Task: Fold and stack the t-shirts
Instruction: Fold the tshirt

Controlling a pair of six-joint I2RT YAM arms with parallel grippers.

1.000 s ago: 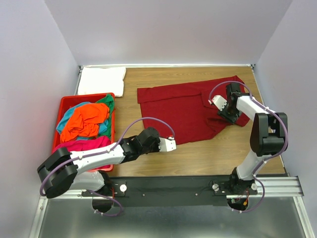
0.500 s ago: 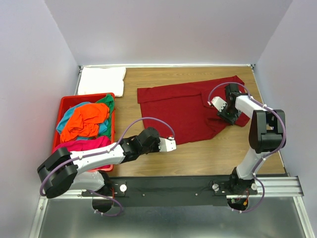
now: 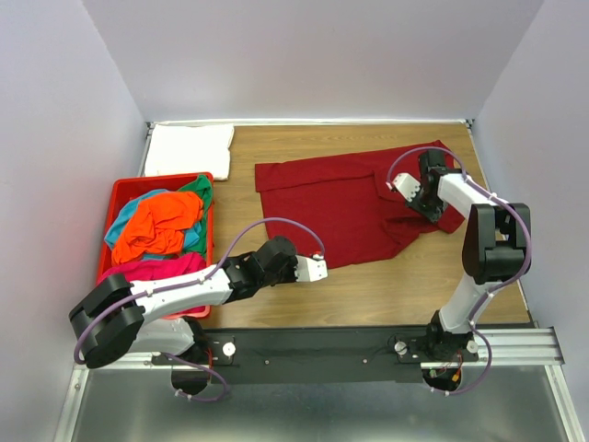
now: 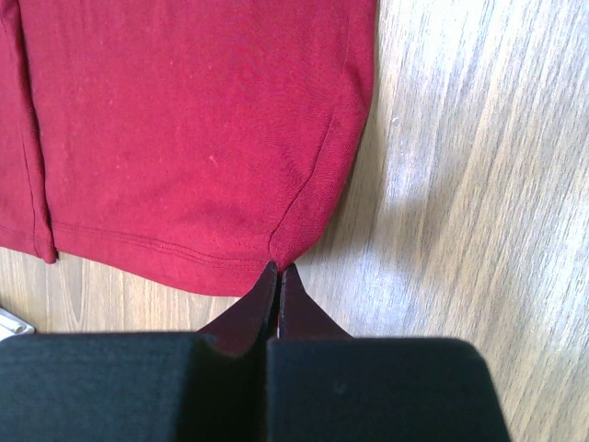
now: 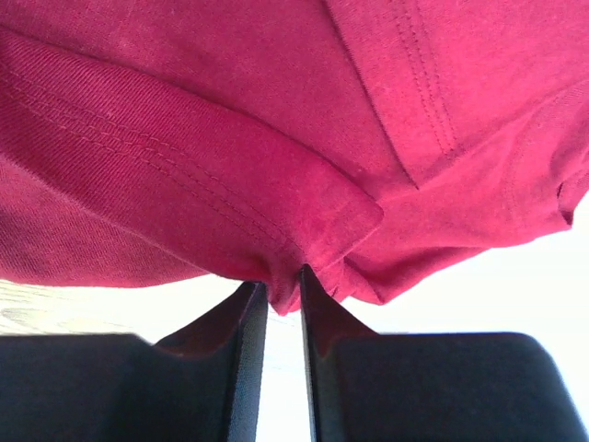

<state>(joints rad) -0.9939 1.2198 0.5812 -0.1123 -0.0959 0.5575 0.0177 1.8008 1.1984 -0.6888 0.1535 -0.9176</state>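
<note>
Nearest you, your left gripper (image 4: 278, 269) lies low over the desk (image 3: 386, 290). Its fingers are pressed flat together on the near corner of the dark red t-shirt's (image 3: 340, 207) hem. A crease in the cloth runs straight into the tips, so the corner looks nipped between them.

To your left stands the red bin (image 3: 138, 182), beside the left arm. In it the magenta pink t-shirt (image 3: 156, 269) lies at the near end. The orange t-shirt (image 3: 161, 221) is heaped on top in the middle, the teal t-shirt (image 3: 114, 232) shows under it, and a bit of the green t-shirt (image 3: 199, 187) sits at the far end.

The dark red t-shirt is spread on the wood from mid-desk toward the right, mostly flat. Its right side is bunched and folded over.

There your right gripper (image 5: 282, 276) has its fingers narrow, closing on a gathered fold of that shirt. In the wrist view the fold bulges just past the tips.

Farthest off, the white t-shirt (image 3: 189, 147) lies folded flat in the far left corner, just beyond the bin.
</note>
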